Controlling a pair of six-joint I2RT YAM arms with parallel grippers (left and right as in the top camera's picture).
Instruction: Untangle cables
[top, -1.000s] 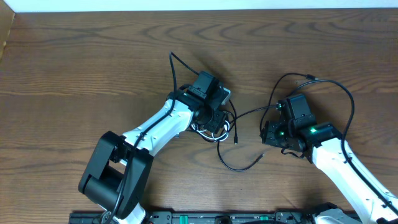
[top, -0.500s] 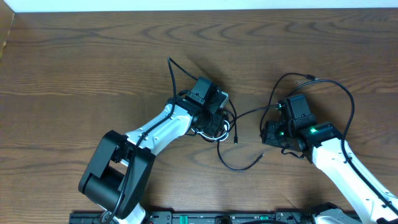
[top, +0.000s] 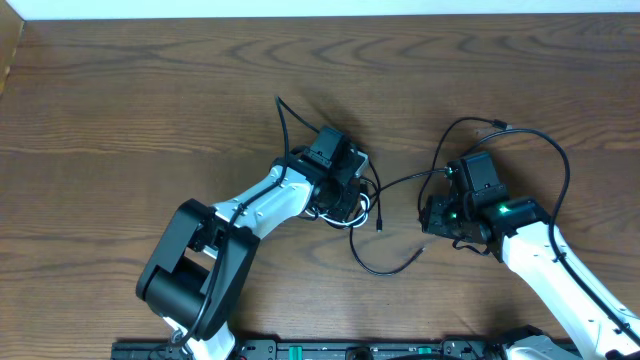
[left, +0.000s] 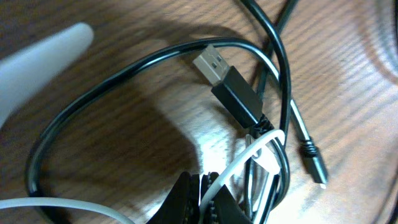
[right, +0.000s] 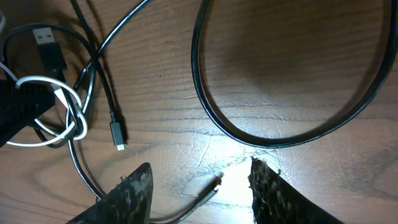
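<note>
The thin white cord (left: 249, 158) and the thin black cord (left: 112, 78) lay knotted together near the middle of the overhead frame, the white one looped through the black. In the left wrist view the black cord swept a wide ring across the frame, with a flat silver-tipped USB plug (left: 214, 62) at upper centre. A small slim plug (left: 314, 168) rested on the wood at lower right. From the tangle a black strand curved down and to the right toward lower centre of the overhead frame (top: 380, 270).

The left gripper (left: 205, 196) sat over the tangle, its jaws pinched together on the white cord at the bottom of its own view. The right gripper (right: 199, 171) stood apart from the tangle, to its right, jaws partly spread and gripping nothing. A loose black cord end (right: 211, 185) lay on the wood between its fingers.

A thicker black wire (top: 560, 170) arched from the right arm in a broad loop.

Everything rested on a dark brown wooden table (top: 150, 100) with bold wavy grain. A glare patch showed in the right wrist view. A pale white band (top: 300, 8) ran along the top edge of the overhead frame, and a dark rail (top: 350, 350) crossed the bottom edge.
</note>
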